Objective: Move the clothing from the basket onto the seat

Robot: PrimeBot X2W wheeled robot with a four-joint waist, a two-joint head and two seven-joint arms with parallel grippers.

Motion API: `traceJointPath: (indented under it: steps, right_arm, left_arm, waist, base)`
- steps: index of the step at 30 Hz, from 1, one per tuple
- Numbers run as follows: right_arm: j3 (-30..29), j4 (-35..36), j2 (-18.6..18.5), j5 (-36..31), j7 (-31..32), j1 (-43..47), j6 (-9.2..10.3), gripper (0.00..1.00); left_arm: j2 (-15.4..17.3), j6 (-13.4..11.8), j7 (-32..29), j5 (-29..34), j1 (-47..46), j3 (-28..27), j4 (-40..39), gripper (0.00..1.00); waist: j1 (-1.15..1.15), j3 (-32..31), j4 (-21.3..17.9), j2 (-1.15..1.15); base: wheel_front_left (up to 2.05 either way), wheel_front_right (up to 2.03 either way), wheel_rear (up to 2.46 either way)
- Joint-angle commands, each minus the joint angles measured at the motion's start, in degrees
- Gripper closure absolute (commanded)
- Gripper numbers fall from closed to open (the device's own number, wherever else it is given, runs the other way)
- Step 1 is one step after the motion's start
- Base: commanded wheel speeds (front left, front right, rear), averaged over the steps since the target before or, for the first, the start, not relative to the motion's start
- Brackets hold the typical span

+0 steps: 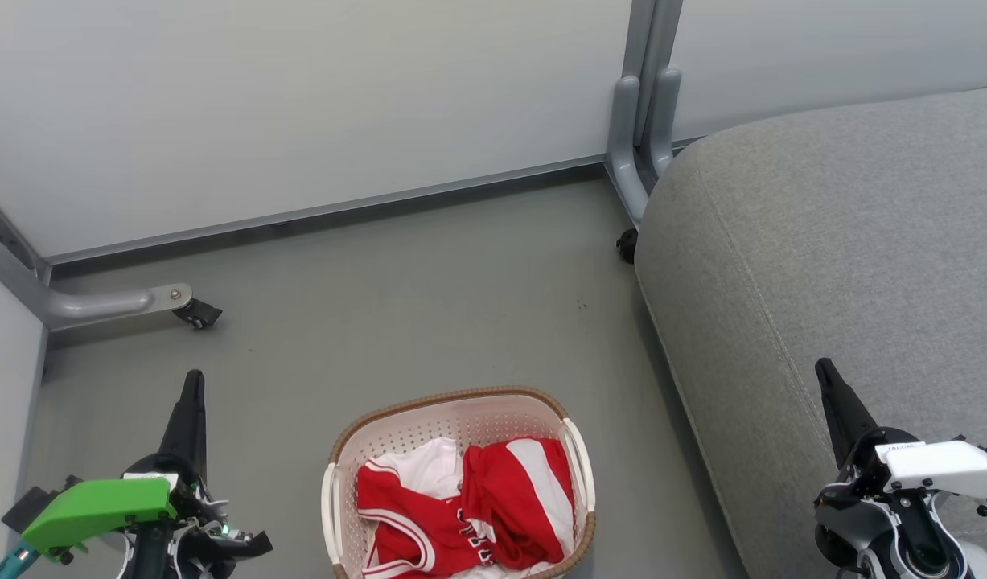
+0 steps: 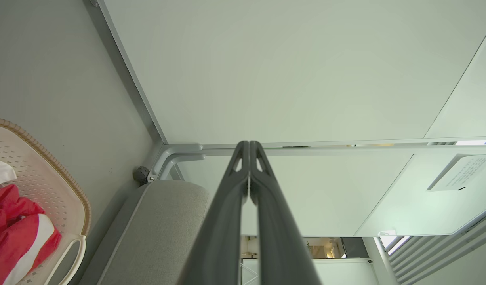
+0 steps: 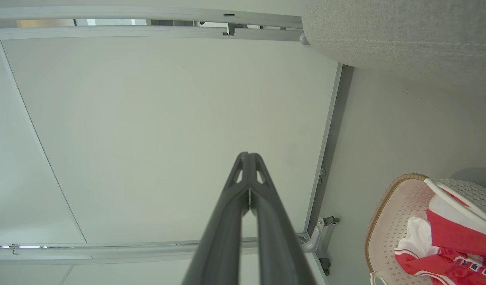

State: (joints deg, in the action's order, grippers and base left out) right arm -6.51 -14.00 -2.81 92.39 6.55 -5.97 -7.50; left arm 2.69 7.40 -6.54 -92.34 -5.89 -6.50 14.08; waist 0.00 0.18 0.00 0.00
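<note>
The cream perforated basket (image 1: 461, 414) with its brown rim stands on the floor at the bottom centre of the head view. Inside lie the clothing: a jersey with white piping and lettering (image 1: 413, 523) on the left and a broad-striped red-and-white garment (image 1: 525, 490) on the right. The big grey seat (image 1: 847, 241) rises to the basket's right. My left gripper (image 1: 193, 379) is shut and empty, left of the basket. My right gripper (image 1: 823, 368) is shut and empty, in front of the seat. The wrist views show the basket (image 2: 48, 166) (image 3: 389, 221), the striped garment (image 2: 17, 237) and the jersey (image 3: 445, 265).
Pale partition panels (image 1: 300, 104) close off the back, standing on grey metal feet with castors (image 1: 195, 314) (image 1: 627, 245). Grey floor (image 1: 429, 297) lies open between the basket and the panels. A paper notice (image 2: 460, 172) hangs on a panel in the left wrist view.
</note>
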Motion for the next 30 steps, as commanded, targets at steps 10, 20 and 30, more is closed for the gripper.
traceJointPath:
  steps: [10,20,30]
  right_arm:
    - [1.2,-0.7,0.4,-1.7,-1.8,1.3,0.02,0.00]
    - [2.8,1.2,0.3,-8.3,-4.5,1.9,0.02,0.00]
    - [4.2,3.4,0.3,-18.3,-6.9,2.2,0.02,0.00]
  left_arm:
    - [-0.3,0.0,1.8,1.5,1.0,0.8,0.5,0.00]
    - [-0.2,0.0,4.5,8.2,1.3,1.8,-1.4,0.00]
    - [-0.1,-0.3,6.9,18.9,1.4,3.3,-3.5,0.00]
  waist:
    - [0.00,0.0,0.1,0.00]
    - [0.00,0.2,0.2,0.00]
    - [0.00,0.3,0.4,0.00]
  base:
    - [0.00,0.00,0.00]
    - [0.00,0.00,0.00]
    - [0.00,0.00,0.00]
